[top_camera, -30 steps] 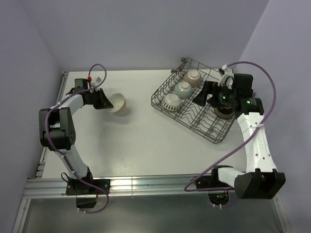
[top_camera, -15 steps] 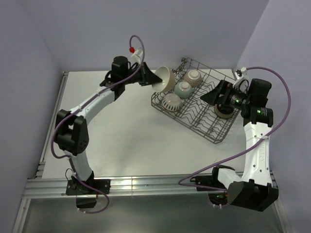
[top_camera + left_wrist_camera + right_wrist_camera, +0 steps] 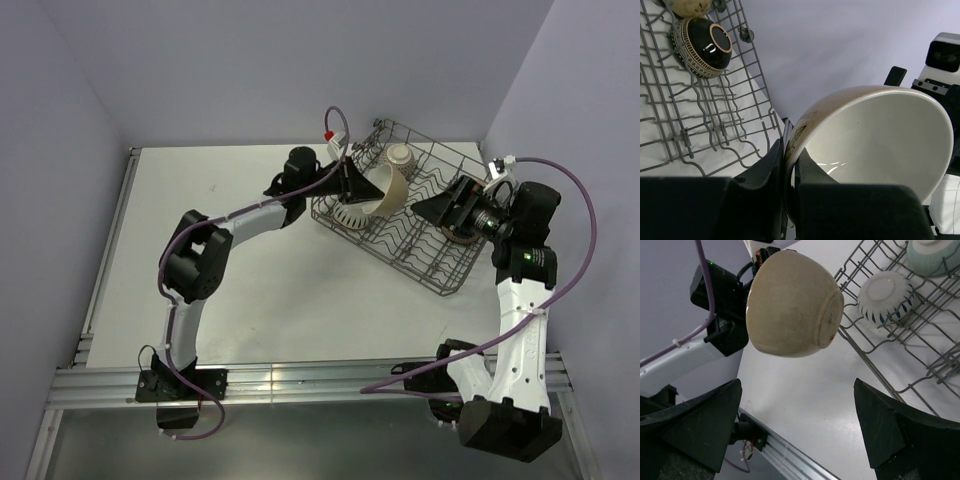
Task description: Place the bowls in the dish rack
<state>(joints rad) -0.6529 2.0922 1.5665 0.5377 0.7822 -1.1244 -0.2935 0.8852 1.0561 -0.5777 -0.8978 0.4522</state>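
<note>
My left gripper [image 3: 362, 186] [image 3: 790, 162] is shut on the rim of a cream bowl [image 3: 390, 190] [image 3: 880, 145] [image 3: 790, 305]. It holds the bowl on edge in the air over the left part of the grey wire dish rack [image 3: 425, 250] [image 3: 715, 125] [image 3: 880, 370]. In the rack sit a lattice-patterned bowl [image 3: 347, 215] [image 3: 885, 295], a pale teal bowl [image 3: 935, 255], a tan bowl [image 3: 401, 155] at the back, and a glossy black bowl [image 3: 702, 47] [image 3: 464, 236]. My right gripper [image 3: 438, 208] [image 3: 800, 425] stands open over the rack's right part, facing the held bowl, with nothing in it.
The rack lies askew at the table's back right, near the right wall [image 3: 560, 100]. The white tabletop [image 3: 250, 270] stretches left and forward of it. An aluminium rail [image 3: 300, 380] runs along the near edge by the arm bases.
My left arm has swung from the table's left side to above the rack, carrying the cream bowl. My right arm has drawn back a little to the right, still open.
</note>
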